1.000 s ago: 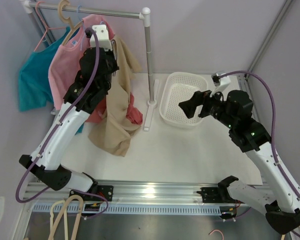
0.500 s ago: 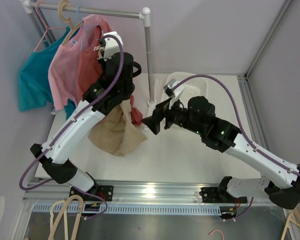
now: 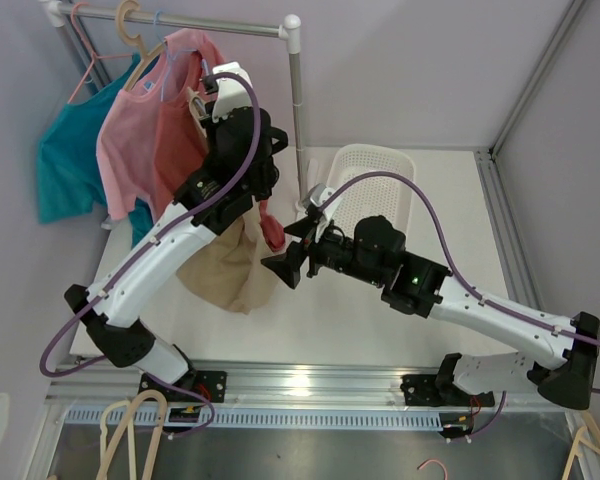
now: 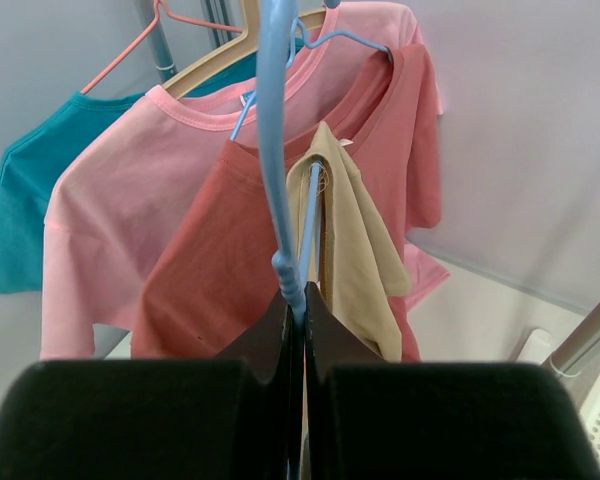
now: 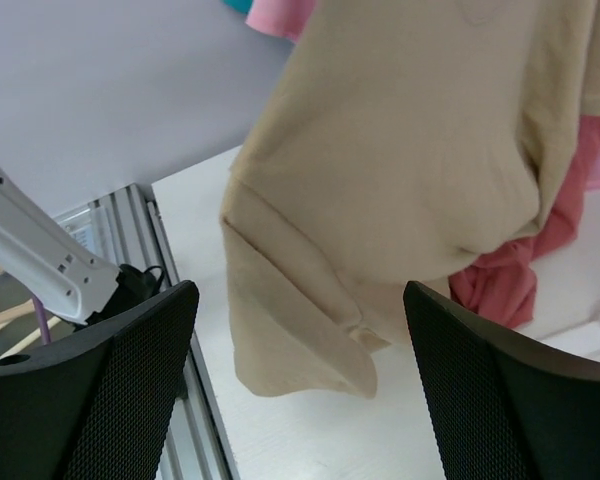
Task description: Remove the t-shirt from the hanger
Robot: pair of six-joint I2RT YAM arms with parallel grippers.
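Two pressed-together fingers of the left gripper [image 4: 296, 300] pinch the blue hanger [image 4: 270, 150] in the left wrist view, and the beige t-shirt [image 4: 355, 250] is draped over it in front of a red shirt [image 4: 220, 260] and a pink shirt [image 4: 110, 220]. From above, the t-shirt hangs below the left arm over the table [image 3: 380, 310], the right gripper [image 3: 283, 268] just beside its lower edge. The right wrist view shows that gripper's fingers [image 5: 90, 380] spread wide, with the t-shirt's hem hanging beyond them.
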